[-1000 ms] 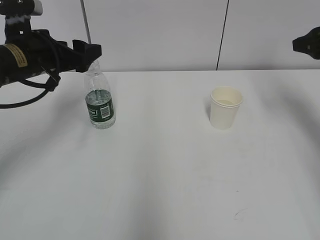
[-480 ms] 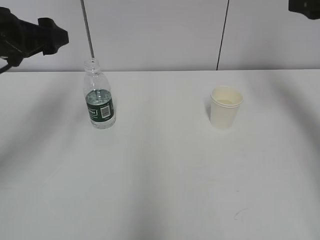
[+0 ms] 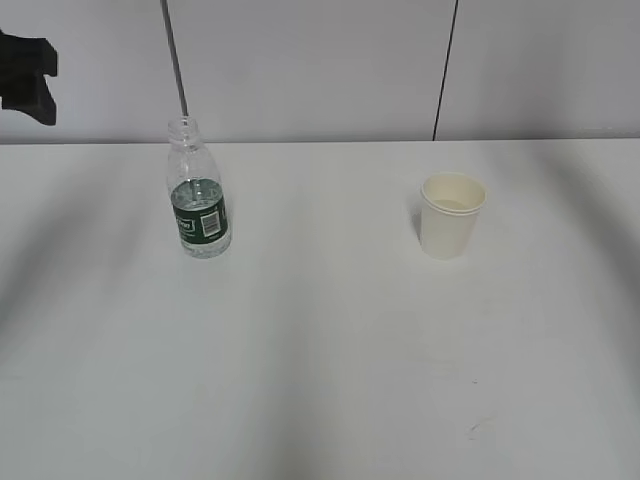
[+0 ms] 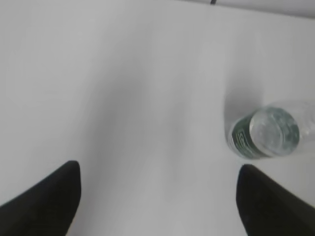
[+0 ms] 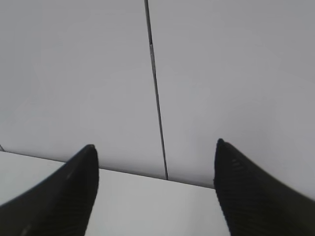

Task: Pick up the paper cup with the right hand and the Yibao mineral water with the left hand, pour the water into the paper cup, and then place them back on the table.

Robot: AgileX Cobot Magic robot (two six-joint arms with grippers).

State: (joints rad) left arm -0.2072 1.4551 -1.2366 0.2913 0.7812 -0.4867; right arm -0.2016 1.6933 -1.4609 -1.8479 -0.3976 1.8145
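White paper forms the paper cup [image 3: 452, 215], tapered with a rolled rim, set upright on the table [image 3: 330, 350], well apart from the Yibao mineral water [image 3: 200, 195]. This clear ribbed bottle with a green label is capless and also upright. Nothing is held: the left hand [image 4: 157, 196] is seen with fingers wide apart above the table beside the bottle, and the right hand [image 5: 155, 189] likewise, faced to the wall. If grasped, the thin cup should be squeezed lightly.
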